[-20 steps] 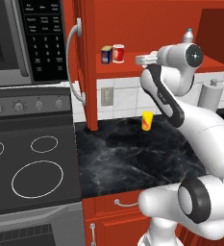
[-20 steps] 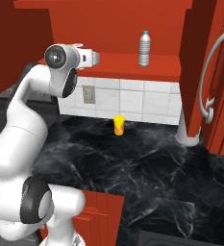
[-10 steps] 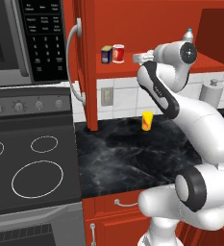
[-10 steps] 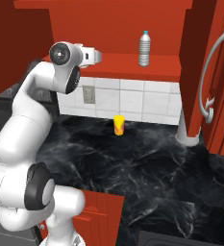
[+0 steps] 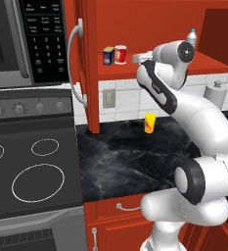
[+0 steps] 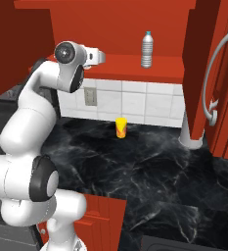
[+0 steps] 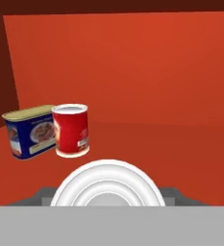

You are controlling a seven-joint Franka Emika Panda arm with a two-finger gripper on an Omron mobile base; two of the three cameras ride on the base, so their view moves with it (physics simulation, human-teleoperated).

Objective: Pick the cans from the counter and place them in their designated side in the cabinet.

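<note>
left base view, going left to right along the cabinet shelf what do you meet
blue-and-yellow box → red can → end effector → clear bottle, partly hidden behind the arm

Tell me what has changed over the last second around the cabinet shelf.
The gripper, shut on a can, has moved left along the shelf toward the red can and the blue-and-yellow box, with the elbow rising. The red can, the box, the yellow cup on the counter and the bottle stayed put.
</note>
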